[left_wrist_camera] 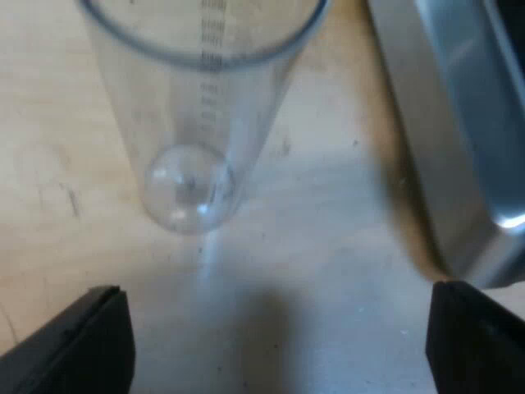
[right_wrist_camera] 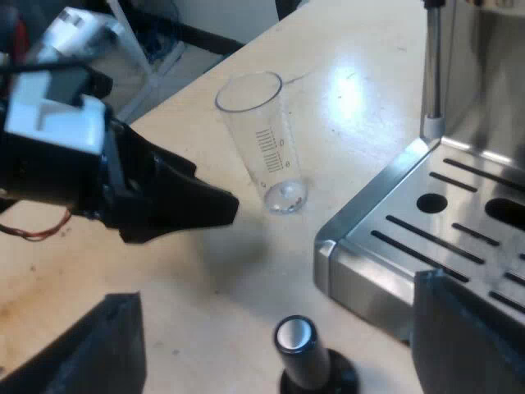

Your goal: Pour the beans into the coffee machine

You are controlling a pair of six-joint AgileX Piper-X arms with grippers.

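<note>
Left pincer (left_wrist_camera: 275, 349) spread wide; measuring glass (left_wrist_camera: 193, 123) upright on the bench (left_wrist_camera: 344, 246) just ahead, clear of both fingers, open bench between. Espresso machine (left_wrist_camera: 459, 123) edge close by one finger. Right pincer (right_wrist_camera: 275, 336) spread too, tamper (right_wrist_camera: 302, 353) below it, machine's tray corner near.

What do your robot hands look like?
My left gripper has two matte black fingers, thick at the base and tapering to a wedge-like tip. My right gripper has the same broad, flat black fingers, with no markings.
</note>
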